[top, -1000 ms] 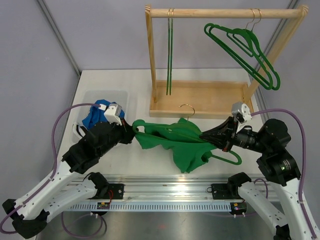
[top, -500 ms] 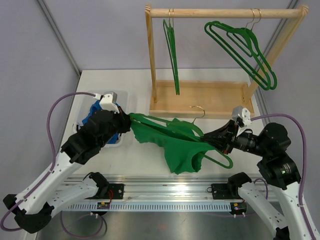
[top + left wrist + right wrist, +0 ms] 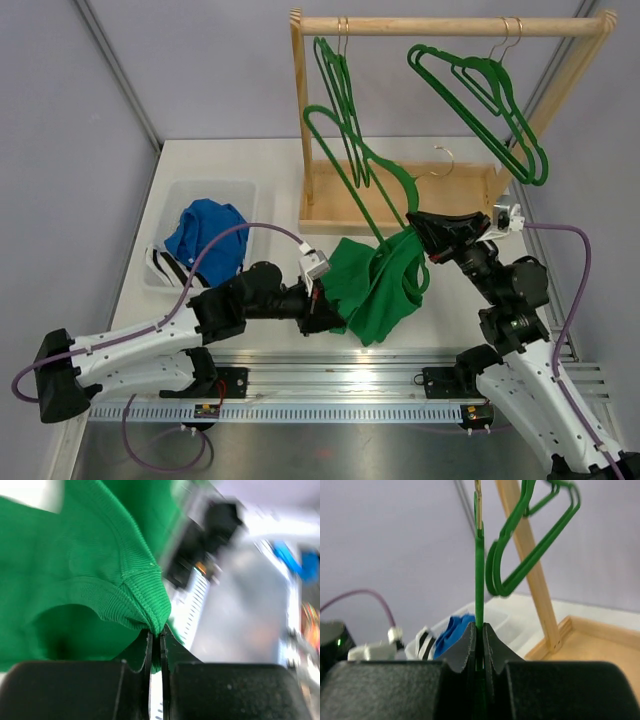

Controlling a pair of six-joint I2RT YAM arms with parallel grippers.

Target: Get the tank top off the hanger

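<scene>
The green tank top (image 3: 368,292) hangs bunched in the middle of the top view, just under the right gripper. My right gripper (image 3: 416,224) is shut on the shoulder of a green hanger (image 3: 362,160), which it holds raised and tilted, gold hook (image 3: 441,153) up. In the right wrist view the hanger's shoulder (image 3: 479,575) rises straight from the closed right gripper (image 3: 480,631). My left gripper (image 3: 328,312) reaches in low from the left, shut on the top's edge. Its wrist view shows the ribbed hem (image 3: 125,587) pinched in the left gripper (image 3: 155,641).
A wooden rack (image 3: 450,25) stands at the back with its base tray (image 3: 330,205). Green hangers hang on its rail at the left (image 3: 335,60) and right (image 3: 495,95). A clear bin (image 3: 215,186) at the left holds blue cloth (image 3: 205,232). A metal rail (image 3: 330,365) runs along the near edge.
The right gripper has lifted the hanger up and back. The left arm has swung down and rightward toward the near edge, pulling the tank top's edge with it. The top now hangs bunched.
</scene>
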